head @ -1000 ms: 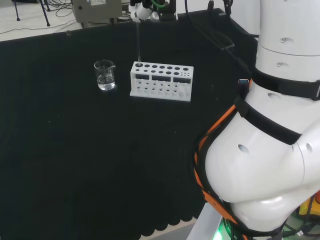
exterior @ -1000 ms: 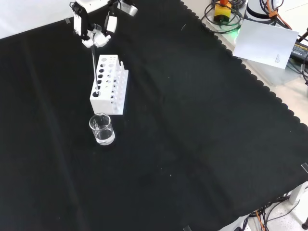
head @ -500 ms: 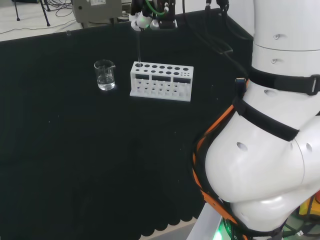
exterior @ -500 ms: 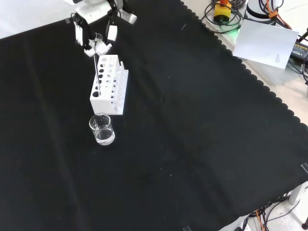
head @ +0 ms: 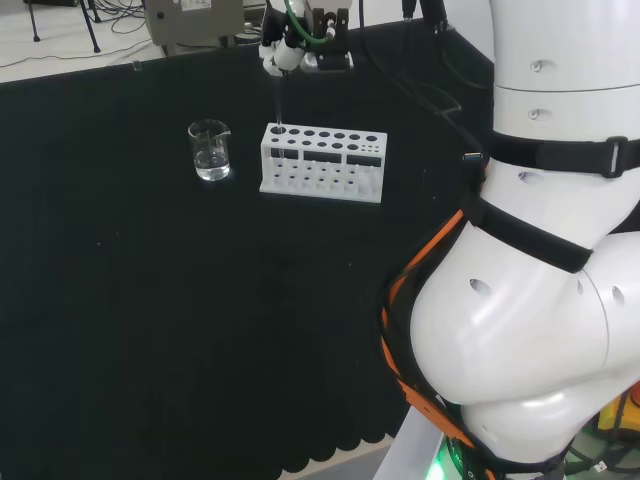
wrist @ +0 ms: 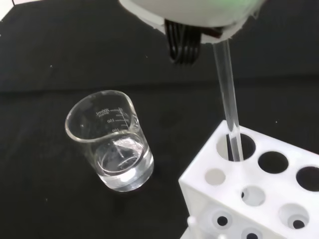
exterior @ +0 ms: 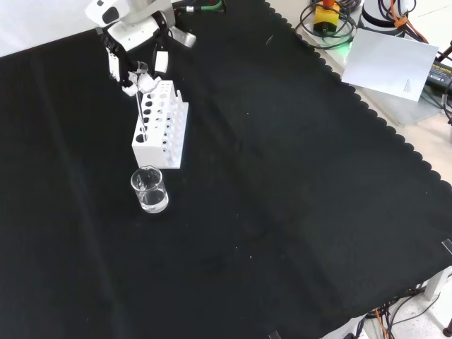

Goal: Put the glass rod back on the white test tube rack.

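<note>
The glass rod [wrist: 229, 99] is standing in the white rack's [wrist: 259, 199] end hole, pinched by the hand [exterior: 134, 67]; the beaker [wrist: 112, 144] is sitting beside it on black cloth [exterior: 282, 212].

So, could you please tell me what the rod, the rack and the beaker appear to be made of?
Rod: clear and smooth, likely glass; the cloth shows through it.
Rack: opaque matte white, probably plastic, with moulded round holes.
Beaker: transparent and glossy with printed graduations; glass or clear plastic, hard to say.
</note>
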